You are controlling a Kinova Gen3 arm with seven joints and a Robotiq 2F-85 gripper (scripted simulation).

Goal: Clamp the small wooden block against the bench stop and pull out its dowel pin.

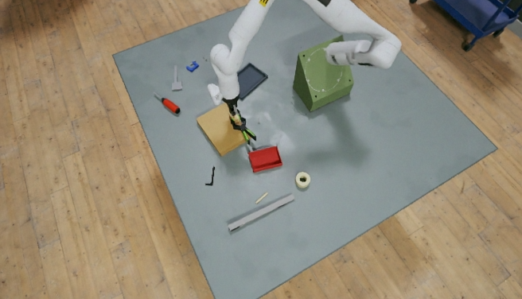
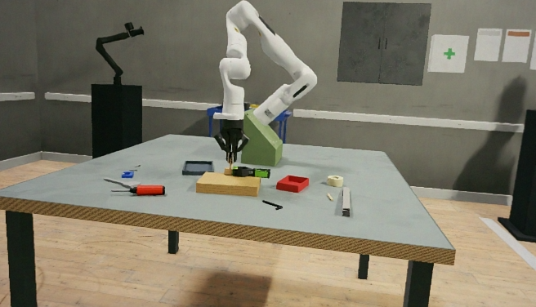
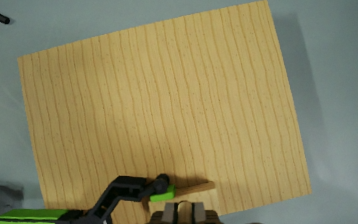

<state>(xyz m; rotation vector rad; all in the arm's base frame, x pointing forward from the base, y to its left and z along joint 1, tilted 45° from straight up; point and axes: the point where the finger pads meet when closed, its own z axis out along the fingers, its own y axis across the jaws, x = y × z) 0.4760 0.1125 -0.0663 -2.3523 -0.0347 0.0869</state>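
The bench board [image 1: 216, 128] [image 2: 228, 185] [image 3: 160, 100] lies on the table. The small wooden block [image 2: 228, 171] [image 3: 209, 196] is at the board's edge under the gripper. The spring clamp [image 1: 249, 133] [image 2: 243, 171] [image 3: 125, 188], black with green handles, has a green pad at the block; its handles reach past the board. My gripper [image 2: 231, 160] [image 3: 185, 213] points down, shut on the dowel pin [image 2: 230, 166] [image 3: 185, 210], which stands upright between the fingertips and the block. The pin's lower end and the hole are hidden. I cannot clearly tell the bench stop from the block, nor see the gap between them.
A red tray [image 1: 265, 159] [image 2: 292, 184] is beside the clamp handles. A dark tray [image 1: 252, 80] [image 2: 198, 167] is behind the board. Around are a screwdriver [image 1: 170, 106], a hex key [image 1: 212, 176], a tape roll [image 1: 298, 180], a small stick [image 1: 261, 198] and a grey bar [image 1: 260, 213].
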